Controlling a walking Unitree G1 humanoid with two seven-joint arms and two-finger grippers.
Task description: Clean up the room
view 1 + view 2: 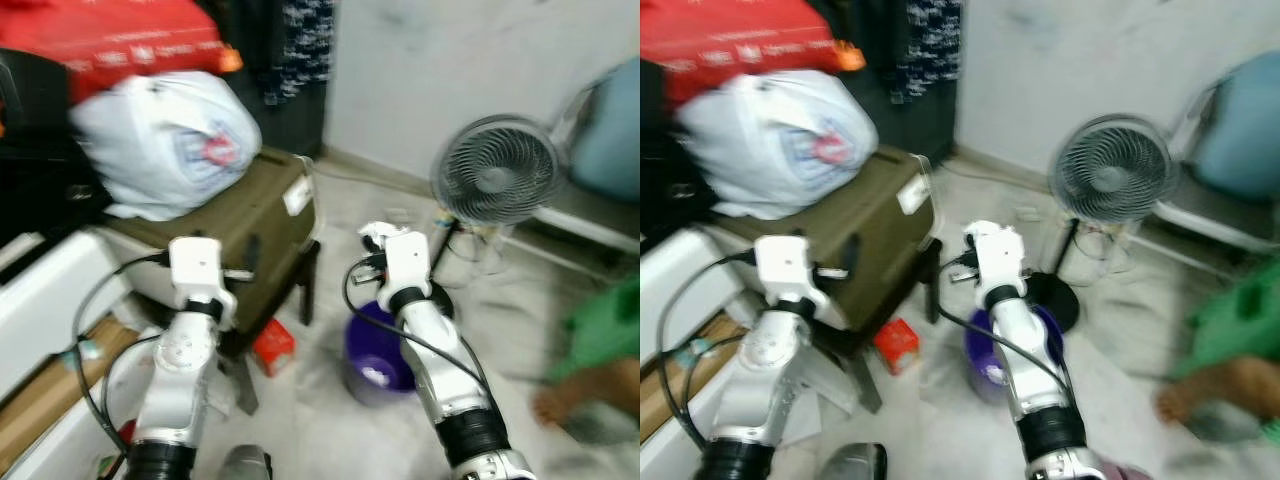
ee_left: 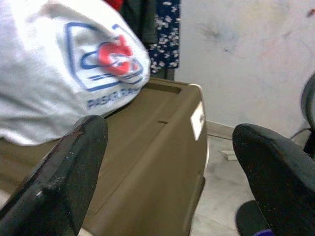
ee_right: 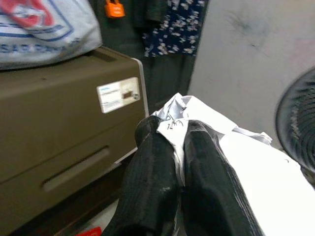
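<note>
My right gripper is shut on a crumpled white paper, held up in the air above a purple bin on the floor. In the eye views the paper shows as a white tuft at the right wrist's tip. My left gripper is open with nothing between its fingers, raised in front of an olive-brown case that carries a white plastic bag.
A standing fan is at the right by the wall. A small red box lies on the floor under the case's stand. A person in green is at the right edge. A red bag sits at the top left.
</note>
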